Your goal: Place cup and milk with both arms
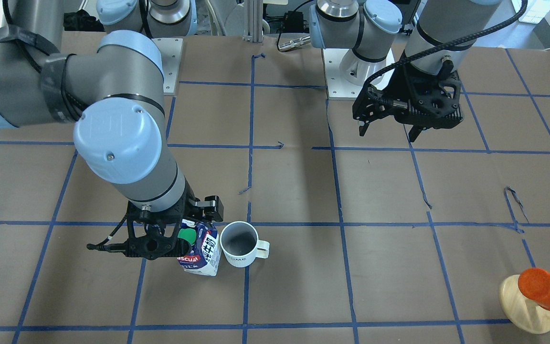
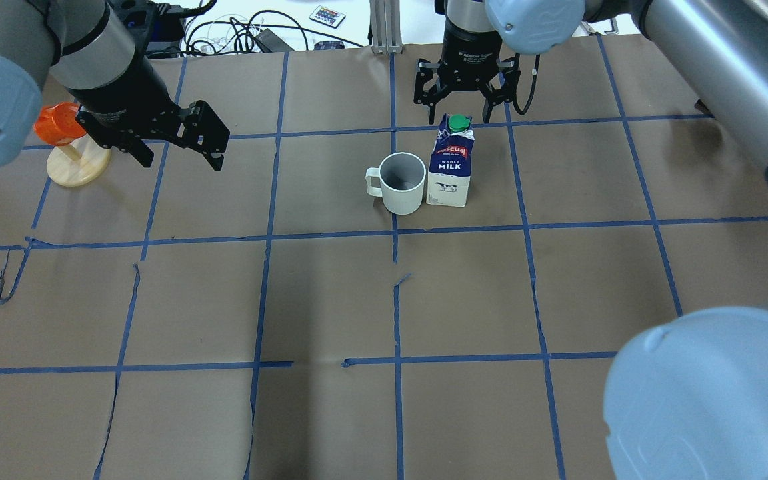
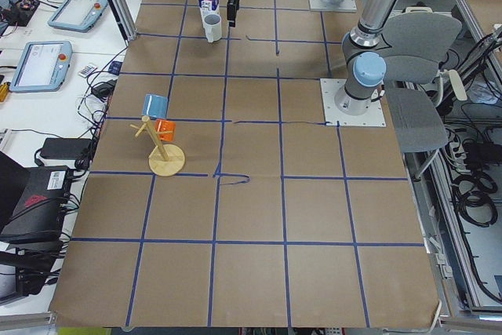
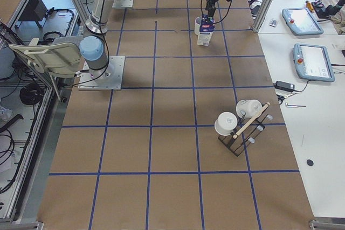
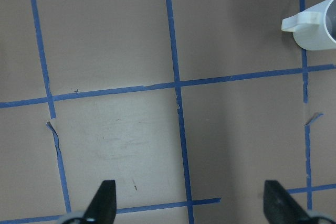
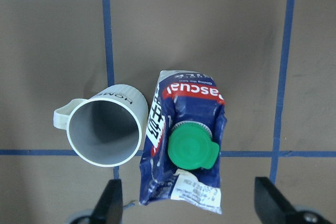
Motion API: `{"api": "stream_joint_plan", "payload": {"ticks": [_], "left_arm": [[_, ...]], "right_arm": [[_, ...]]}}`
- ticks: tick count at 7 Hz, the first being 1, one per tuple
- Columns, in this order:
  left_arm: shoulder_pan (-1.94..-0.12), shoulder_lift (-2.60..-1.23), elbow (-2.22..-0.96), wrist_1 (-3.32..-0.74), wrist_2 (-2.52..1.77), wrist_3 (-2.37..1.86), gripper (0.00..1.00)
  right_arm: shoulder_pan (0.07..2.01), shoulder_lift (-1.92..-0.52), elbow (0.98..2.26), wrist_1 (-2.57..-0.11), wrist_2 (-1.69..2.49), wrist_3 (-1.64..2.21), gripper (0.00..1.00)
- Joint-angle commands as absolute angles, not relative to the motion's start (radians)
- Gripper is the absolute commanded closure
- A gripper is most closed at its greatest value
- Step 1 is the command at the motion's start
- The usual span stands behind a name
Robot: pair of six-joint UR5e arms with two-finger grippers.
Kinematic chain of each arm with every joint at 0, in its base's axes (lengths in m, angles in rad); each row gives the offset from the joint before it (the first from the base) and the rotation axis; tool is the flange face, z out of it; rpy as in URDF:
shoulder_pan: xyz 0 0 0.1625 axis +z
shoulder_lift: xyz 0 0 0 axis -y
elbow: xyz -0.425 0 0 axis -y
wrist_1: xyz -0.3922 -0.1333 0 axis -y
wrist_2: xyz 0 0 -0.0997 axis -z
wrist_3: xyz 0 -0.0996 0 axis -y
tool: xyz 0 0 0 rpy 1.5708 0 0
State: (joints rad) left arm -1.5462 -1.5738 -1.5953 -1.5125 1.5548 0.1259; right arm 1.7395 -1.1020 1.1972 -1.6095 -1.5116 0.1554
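Note:
The white cup (image 2: 401, 183) stands upright on the table, its handle pointing away from the milk (image 2: 451, 167). The blue and white carton with a green cap stands right beside it, touching or nearly so. My right gripper (image 2: 456, 107) is open and hovers just above the carton's top, one finger to each side. In the right wrist view the milk (image 6: 184, 145) and the cup (image 6: 105, 132) lie below the open gripper (image 6: 188, 184). My left gripper (image 2: 181, 160) is open and empty, well away to the left. In its wrist view, the cup (image 5: 315, 24) shows at the upper right edge.
A wooden mug stand (image 2: 77, 167) with an orange mug (image 2: 54, 123) stands at the far left, just behind my left gripper. A second rack with white mugs (image 4: 240, 125) stands at the table's right end. Blue tape lines (image 2: 394, 280) cross the brown table cover.

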Motion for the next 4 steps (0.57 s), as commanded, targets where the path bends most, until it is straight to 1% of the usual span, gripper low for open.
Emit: {"api": "stream_joint_plan", "payload": {"ticks": [1, 2, 3, 4], "left_arm": [[-1.546, -1.574, -1.595, -1.513, 1.554, 0.126, 0.0], [-1.545, -1.574, -1.594, -1.513, 1.555, 0.126, 0.0], [-1.542, -1.574, -1.592, -1.511, 1.555, 0.124, 0.0], [-1.542, -1.575, -1.594, -1.47, 1.555, 0.095, 0.0]], "right_arm": [[1.718, -1.227, 1.222, -1.527, -1.585, 0.062, 0.0], [1.645, -1.296, 1.236, -1.472, -1.594, 0.043, 0.0], [1.582, -1.351, 1.27, -1.467, -1.594, -0.031, 0.0], [1.574, -1.415, 1.325, -1.468, -1.594, -0.06, 0.0]]}}
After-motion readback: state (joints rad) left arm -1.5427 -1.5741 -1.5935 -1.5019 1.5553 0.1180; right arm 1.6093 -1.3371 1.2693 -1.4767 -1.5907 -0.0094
